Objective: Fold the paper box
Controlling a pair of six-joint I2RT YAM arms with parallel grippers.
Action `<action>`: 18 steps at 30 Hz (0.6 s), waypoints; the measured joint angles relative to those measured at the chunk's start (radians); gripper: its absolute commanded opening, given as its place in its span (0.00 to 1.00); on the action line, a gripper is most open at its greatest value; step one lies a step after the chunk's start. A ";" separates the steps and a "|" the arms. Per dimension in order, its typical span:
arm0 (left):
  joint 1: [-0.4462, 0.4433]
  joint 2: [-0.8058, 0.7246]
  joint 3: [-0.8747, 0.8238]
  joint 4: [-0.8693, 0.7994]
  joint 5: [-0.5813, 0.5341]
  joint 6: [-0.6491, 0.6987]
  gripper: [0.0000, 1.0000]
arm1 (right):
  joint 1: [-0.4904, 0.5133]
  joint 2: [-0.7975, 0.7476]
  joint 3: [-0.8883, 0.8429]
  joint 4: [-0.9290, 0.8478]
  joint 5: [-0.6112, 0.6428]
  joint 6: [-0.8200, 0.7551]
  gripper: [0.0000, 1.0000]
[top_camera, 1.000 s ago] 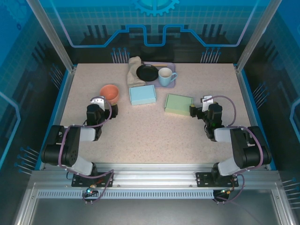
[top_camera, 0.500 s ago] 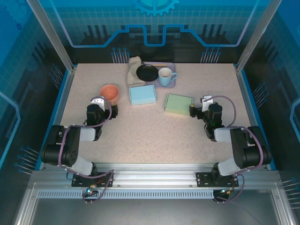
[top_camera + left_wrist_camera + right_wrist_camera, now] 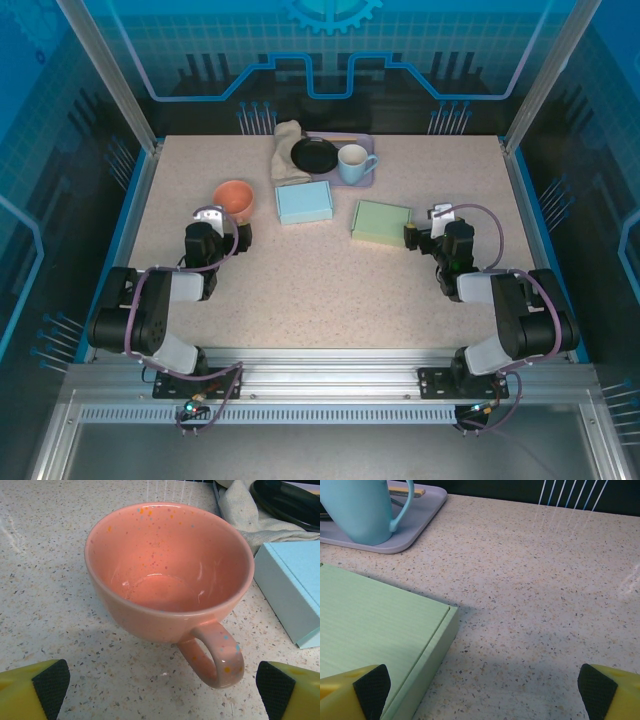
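Blue box (image 3: 304, 202), green box (image 3: 381, 222): two, seemingly closed. Pink cup (image 3: 170, 580), blue cup (image 3: 352, 163): two.

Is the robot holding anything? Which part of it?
Nothing is held. Left pincer open before the pink cup, right pincer open beside the green box.

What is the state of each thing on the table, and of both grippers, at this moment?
pink cup: upright, empty.
blue box: closed, lying flat.
green box: closed, lying flat.
blue mug: upright on the tray.
cloth: crumpled.
left gripper: jaws open, holding nothing.
right gripper: jaws open, holding nothing.
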State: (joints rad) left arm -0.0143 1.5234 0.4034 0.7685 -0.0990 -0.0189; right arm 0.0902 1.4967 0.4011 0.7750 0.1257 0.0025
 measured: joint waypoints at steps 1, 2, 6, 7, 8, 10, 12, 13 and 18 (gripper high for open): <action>0.000 0.000 0.000 -0.001 0.000 0.000 0.99 | 0.000 0.000 0.000 0.000 0.000 0.000 1.00; 0.000 0.000 0.000 -0.001 0.000 0.000 0.99 | 0.000 0.000 0.000 0.000 0.000 0.000 1.00; 0.000 0.000 0.000 -0.001 0.000 0.000 0.99 | 0.000 0.000 0.000 0.000 0.000 0.000 1.00; 0.000 0.000 0.000 -0.001 0.000 0.000 0.99 | 0.000 0.000 0.000 0.000 0.000 0.000 1.00; 0.000 0.000 0.000 -0.001 0.000 0.000 0.99 | 0.000 0.000 0.000 0.000 0.000 0.000 1.00; 0.000 0.000 0.000 -0.001 0.000 0.000 0.99 | 0.000 0.000 0.000 0.000 0.000 0.000 1.00; 0.000 0.000 0.000 -0.001 0.000 0.000 0.99 | 0.000 0.000 0.000 0.000 0.000 0.000 1.00; 0.000 0.000 0.000 -0.001 0.000 0.000 0.99 | 0.000 0.000 0.000 0.000 0.000 0.000 1.00; 0.003 0.000 0.000 -0.002 0.007 0.000 0.99 | 0.000 0.000 0.000 0.000 0.000 0.000 1.00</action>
State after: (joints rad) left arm -0.0109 1.5234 0.4034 0.7662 -0.0917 -0.0193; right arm 0.0902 1.4967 0.4011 0.7750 0.1257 0.0021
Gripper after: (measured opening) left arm 0.989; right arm 0.997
